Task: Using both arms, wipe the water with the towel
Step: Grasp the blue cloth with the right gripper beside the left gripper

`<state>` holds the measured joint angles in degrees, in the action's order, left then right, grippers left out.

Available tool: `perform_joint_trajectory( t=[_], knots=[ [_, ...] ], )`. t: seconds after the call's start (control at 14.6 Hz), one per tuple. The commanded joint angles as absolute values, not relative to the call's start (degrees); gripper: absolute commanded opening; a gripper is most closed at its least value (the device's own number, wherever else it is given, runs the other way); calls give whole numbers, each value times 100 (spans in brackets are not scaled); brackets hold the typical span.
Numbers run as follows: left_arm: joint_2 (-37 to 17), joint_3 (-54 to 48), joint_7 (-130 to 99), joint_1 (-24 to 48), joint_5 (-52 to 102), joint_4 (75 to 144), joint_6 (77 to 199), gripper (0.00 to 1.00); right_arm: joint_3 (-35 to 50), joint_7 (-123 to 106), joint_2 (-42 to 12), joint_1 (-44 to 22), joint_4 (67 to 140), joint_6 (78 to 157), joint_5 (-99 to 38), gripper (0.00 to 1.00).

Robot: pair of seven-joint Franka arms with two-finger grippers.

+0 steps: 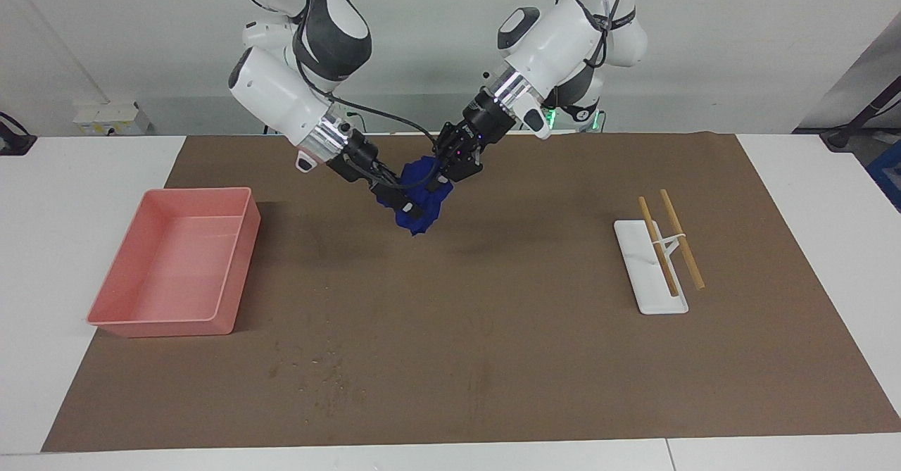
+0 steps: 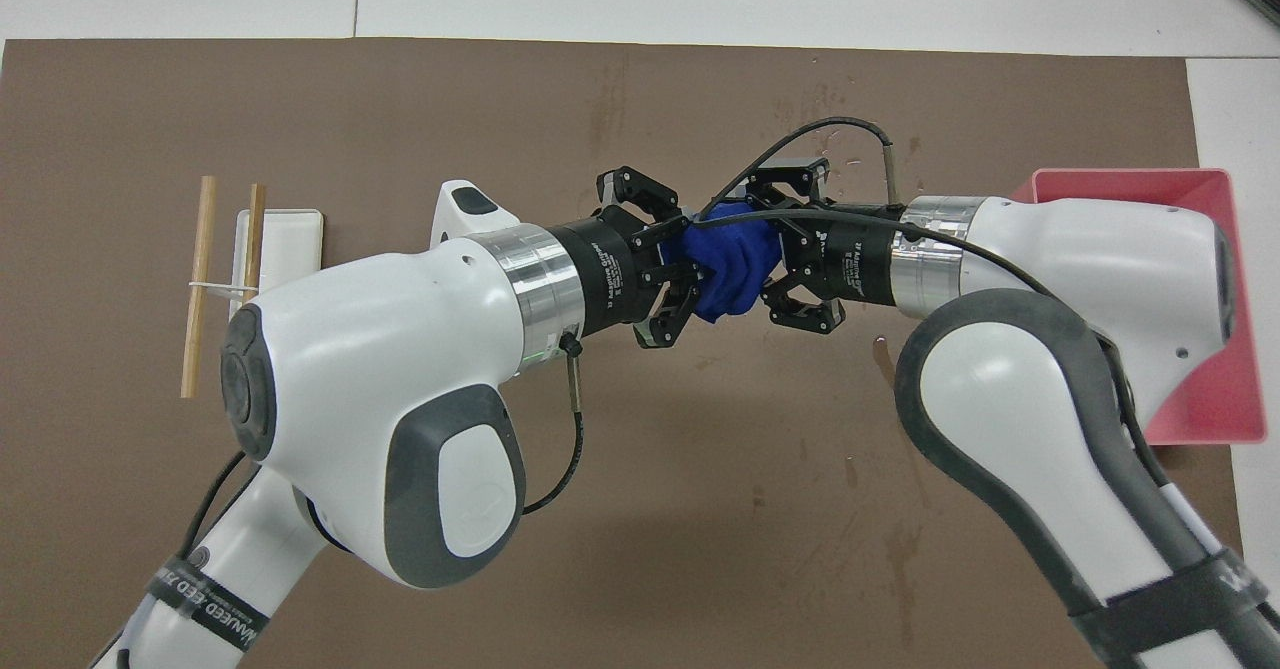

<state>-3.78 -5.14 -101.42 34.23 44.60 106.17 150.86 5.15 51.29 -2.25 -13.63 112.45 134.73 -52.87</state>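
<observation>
Near the upper middle of the facing view, both arms meet over the brown mat [image 1: 493,330]. The left gripper [image 1: 456,160] is clamped onto the towel [image 1: 424,196] and the right gripper is closing around it, a blue wad between them above the mat. Wide bare mat lies below and to either side of the towel in that view. The tray [image 1: 176,274] sits at the frame's left, toward the right arm's end of the table, well apart from the towel. A white rack [image 1: 651,274] with two sticks [image 1: 679,239] sits at the frame's right. Faint wet spots [image 1: 310,372] mark the mat toward the lower middle.
</observation>
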Motion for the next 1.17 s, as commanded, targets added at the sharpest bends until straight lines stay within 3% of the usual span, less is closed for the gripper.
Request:
perform_joint_trajectory(
  t=[0.0,0.69,0.75,0.82,1.1],
  knots=[
    [-272,-448,-10169,3516,4605,10661,15223,0,562,4869,-246,-1301,11285,13535,-5414,0],
    [-264,-457,-10081,3604,4579,10793,15469,0,562,4825,-246,-1354,11276,13518,-5405,0],
    [-264,-448,-10055,3604,4562,10776,15460,21,562,4816,-246,-1354,11276,13509,-5405,0],
    [-272,-457,-10081,3604,4527,10741,15451,99,562,4816,-246,-1354,11276,13509,-5397,0],
    [-264,-422,-9362,3490,4194,10749,15119,100,554,4729,-255,-1310,11268,13447,-5379,0]
  ],
)
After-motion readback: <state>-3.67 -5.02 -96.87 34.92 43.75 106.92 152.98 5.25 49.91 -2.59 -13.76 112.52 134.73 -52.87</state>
